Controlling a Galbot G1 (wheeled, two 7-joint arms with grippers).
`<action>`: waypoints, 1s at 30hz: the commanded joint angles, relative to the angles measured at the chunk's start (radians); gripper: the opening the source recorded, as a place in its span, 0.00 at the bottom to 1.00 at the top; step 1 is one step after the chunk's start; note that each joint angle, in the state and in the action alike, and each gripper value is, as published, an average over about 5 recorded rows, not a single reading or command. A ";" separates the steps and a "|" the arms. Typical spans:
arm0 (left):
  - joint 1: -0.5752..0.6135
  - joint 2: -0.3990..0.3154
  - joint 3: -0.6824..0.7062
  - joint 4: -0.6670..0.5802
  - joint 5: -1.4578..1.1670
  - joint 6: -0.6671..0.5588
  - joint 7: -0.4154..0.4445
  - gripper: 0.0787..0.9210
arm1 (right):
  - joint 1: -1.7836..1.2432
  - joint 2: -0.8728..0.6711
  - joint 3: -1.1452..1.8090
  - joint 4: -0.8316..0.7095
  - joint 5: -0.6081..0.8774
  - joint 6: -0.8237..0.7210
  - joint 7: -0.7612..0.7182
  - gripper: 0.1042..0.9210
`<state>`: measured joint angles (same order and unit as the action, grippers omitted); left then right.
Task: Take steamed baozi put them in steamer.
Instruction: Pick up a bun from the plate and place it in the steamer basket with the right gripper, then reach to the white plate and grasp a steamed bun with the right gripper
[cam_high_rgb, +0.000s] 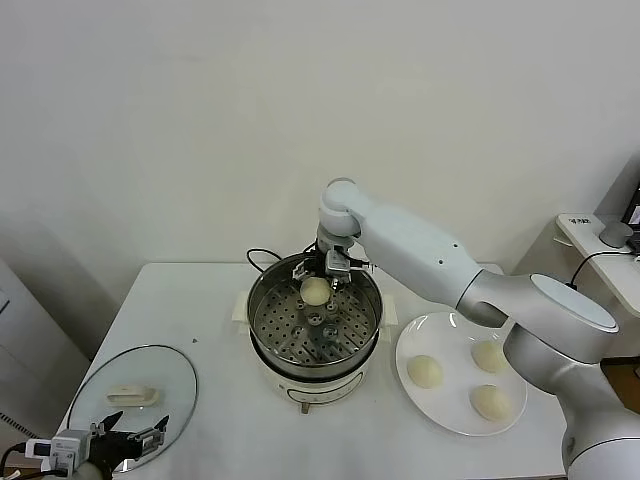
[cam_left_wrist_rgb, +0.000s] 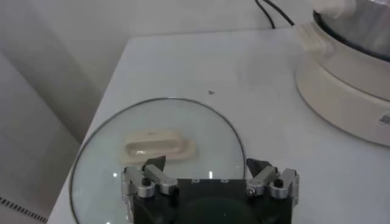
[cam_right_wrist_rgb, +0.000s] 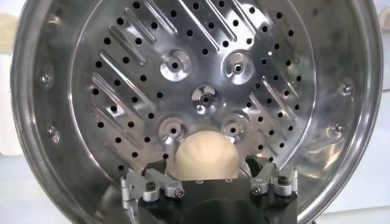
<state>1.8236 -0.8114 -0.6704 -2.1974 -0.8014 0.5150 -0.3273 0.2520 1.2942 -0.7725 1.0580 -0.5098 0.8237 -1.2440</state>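
Note:
One cream-white baozi (cam_high_rgb: 314, 291) (cam_right_wrist_rgb: 206, 155) is inside the shiny steamer (cam_high_rgb: 268, 312) (cam_right_wrist_rgb: 36, 122), on the perforated tray near its far wall. My right gripper (cam_high_rgb: 316, 279) (cam_right_wrist_rgb: 209, 164) reaches down into the pot and stands open. Its fingers flank the bun with a small gap on each side. The bun rests on the tray. Three more baozi (cam_high_rgb: 425, 371) (cam_high_rgb: 489, 355) (cam_high_rgb: 491, 402) lie on the white plate (cam_high_rgb: 455, 398), right of the steamer. My left gripper (cam_high_rgb: 135, 428) (cam_left_wrist_rgb: 207, 165) is parked open and empty at the table's front left, over the glass lid.
The round glass lid (cam_high_rgb: 100, 375) (cam_left_wrist_rgb: 177, 115) with its white handle (cam_left_wrist_rgb: 158, 146) lies flat at the front left. The steamer's white base (cam_left_wrist_rgb: 341, 91) and black cord (cam_high_rgb: 262, 256) sit mid-table. A white side table (cam_high_rgb: 590, 235) stands at the far right.

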 joint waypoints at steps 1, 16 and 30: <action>-0.009 0.002 0.004 0.000 0.000 0.001 0.000 0.88 | 0.195 -0.123 -0.139 0.021 0.305 -0.040 0.003 0.88; -0.022 0.007 0.012 -0.009 -0.004 0.001 0.000 0.88 | 0.486 -0.492 -0.583 0.113 0.867 -0.729 -0.020 0.88; -0.026 0.007 0.020 -0.017 -0.006 0.005 -0.002 0.88 | 0.355 -0.657 -0.656 0.227 0.950 -0.865 0.034 0.88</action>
<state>1.7970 -0.8036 -0.6504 -2.2116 -0.8074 0.5191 -0.3284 0.6432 0.7533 -1.3367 1.2314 0.3199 0.2157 -1.2362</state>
